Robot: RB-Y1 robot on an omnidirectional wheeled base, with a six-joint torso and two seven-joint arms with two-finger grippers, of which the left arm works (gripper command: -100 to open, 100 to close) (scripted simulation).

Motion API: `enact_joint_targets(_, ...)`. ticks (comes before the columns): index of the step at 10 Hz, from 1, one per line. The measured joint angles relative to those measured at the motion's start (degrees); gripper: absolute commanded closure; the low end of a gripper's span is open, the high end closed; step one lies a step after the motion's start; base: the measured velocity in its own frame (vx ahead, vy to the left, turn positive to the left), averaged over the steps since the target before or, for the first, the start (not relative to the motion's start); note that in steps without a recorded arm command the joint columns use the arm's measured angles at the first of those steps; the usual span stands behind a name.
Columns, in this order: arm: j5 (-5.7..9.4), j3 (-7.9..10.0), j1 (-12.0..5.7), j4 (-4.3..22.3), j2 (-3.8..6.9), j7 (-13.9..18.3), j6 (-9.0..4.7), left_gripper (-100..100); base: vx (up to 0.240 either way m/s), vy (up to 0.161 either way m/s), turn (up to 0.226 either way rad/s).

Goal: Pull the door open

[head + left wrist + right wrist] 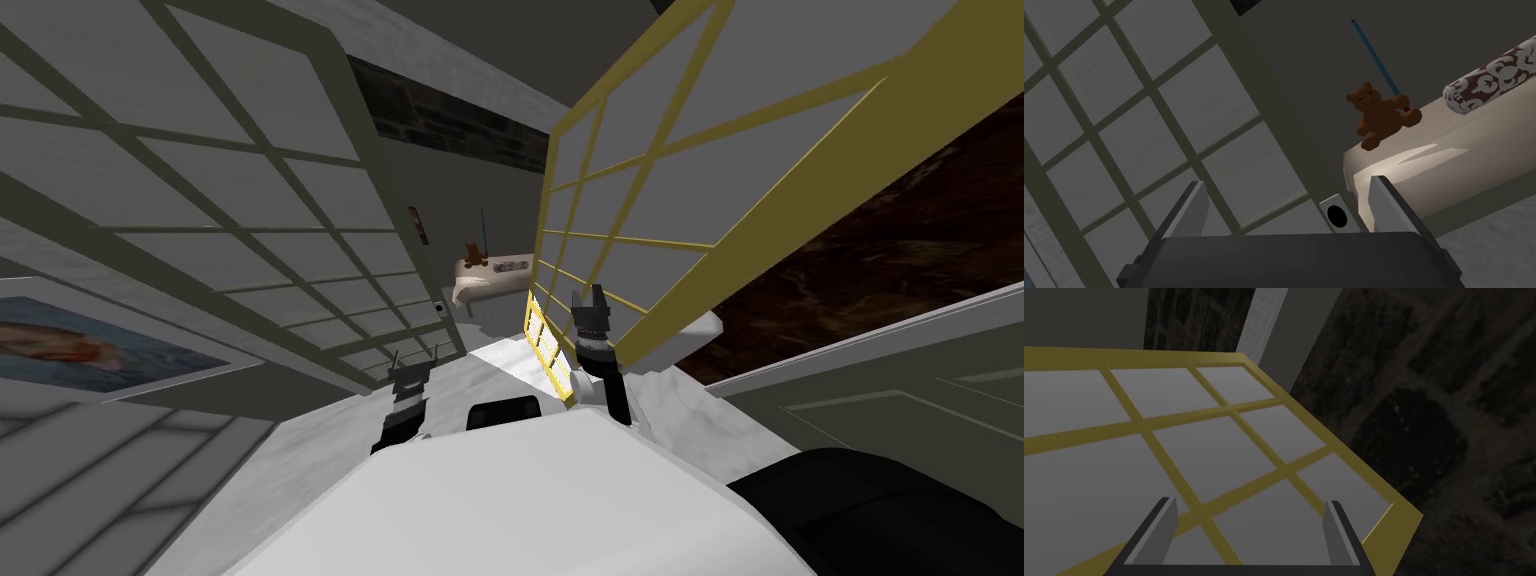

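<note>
In the head view, the yellow-framed lattice door [548, 200] stands on your right. It is swung well out of line with the olive-framed lattice panel [300, 230] on your left. The gap between them opens onto a bed [480, 285] with a teddy bear [472, 253] on it. Your right gripper [588, 296] is close against the door's near edge, low down; you cannot tell from here whether it touches. Your left gripper [415, 358] sits low beside the foot of the olive panel, apart from the door.

In the left wrist view, the left fingers are spread wide with nothing between them. They look past the olive panel toward the teddy bear, a blue rod [1376, 60] behind it and a patterned bolster [1489, 77] on the bed. A small white plate with a black hole [1336, 215] sits near the panel's foot.

In the right wrist view, the right fingers also stand wide apart and grip nothing. They face the door's grey panes and yellow bars from close up, near one corner, with a dark wall [1424, 413] beyond.

Despite the wide gap, the pull is not yet done. Much more swing is left, and neither gripper has hold of the door to make it.
</note>
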Motion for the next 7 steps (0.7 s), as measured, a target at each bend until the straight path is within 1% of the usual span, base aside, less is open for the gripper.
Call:
enact_joint_targets(1,0.69,-0.16,0.36,0.91,0.45,1.4,-0.45,-100,0.1,0.02,-0.056)
enact_joint_targets(2,1.4,-0.23,0.05,2.53,0.84,2.86,-0.99,-100,0.089,0.014,-0.069)
enact_joint_targets(3,2.01,-0.46,0.19,3.71,1.1,4.19,-1.54,-100,0.09,0.013,-0.056)
enact_joint_targets(5,3.2,-0.96,0.35,5.64,1.37,6.45,-2.2,-100,0.099,0.029,-0.055)
enact_joint_targets(6,3.89,-1.06,0.31,6.71,1.7,7.68,-2.48,-100,0.091,0.021,-0.051)
enact_joint_targets(7,4.44,-1.35,0.43,8.09,1.95,9.02,-3.15,-100,0.09,0.034,-0.058)
